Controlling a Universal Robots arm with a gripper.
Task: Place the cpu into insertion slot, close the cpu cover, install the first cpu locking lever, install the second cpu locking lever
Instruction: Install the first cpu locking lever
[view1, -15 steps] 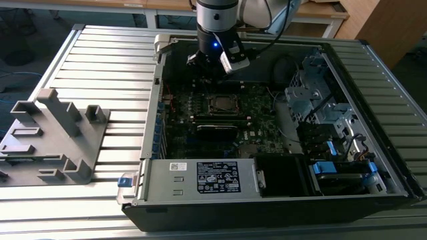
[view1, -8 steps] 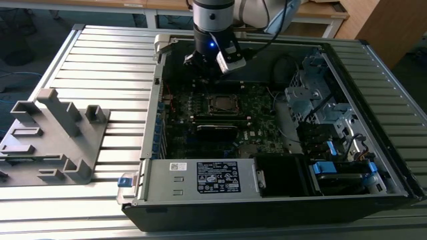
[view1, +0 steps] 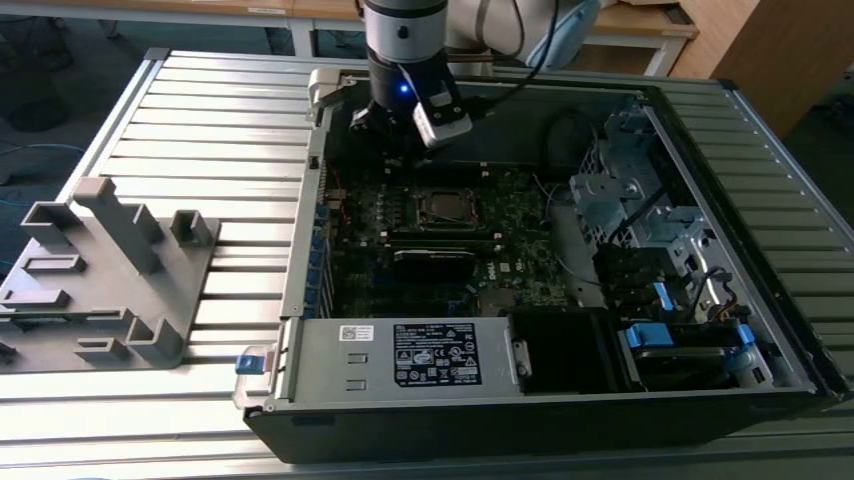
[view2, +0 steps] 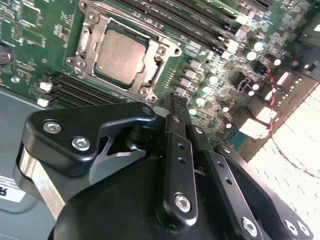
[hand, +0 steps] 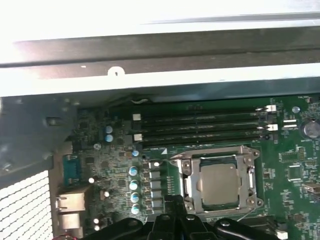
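The cpu (view1: 445, 208) (view2: 120, 55) (hand: 218, 185) lies flat in the insertion slot (view2: 82, 47) (hand: 186, 186) on the green motherboard, its silver-grey top showing. The cpu cover (view2: 161, 55) (hand: 249, 176), a silvery frame, lies down around the chip. My gripper (view2: 177, 98) (hand: 173, 200) (view1: 387, 140) hovers above the board just beside the socket, not touching it. Its two black fingers are pressed together with nothing between them. I cannot make out how the locking levers stand.
Long black memory slots (hand: 200, 127) (view2: 190, 20) run along both sides of the socket. The open computer case (view1: 400, 350) walls in the board, with a drive cage (view1: 627, 190) on the exterior view's right. A grey fixture (view1: 107, 270) stands on the slatted table at the left.
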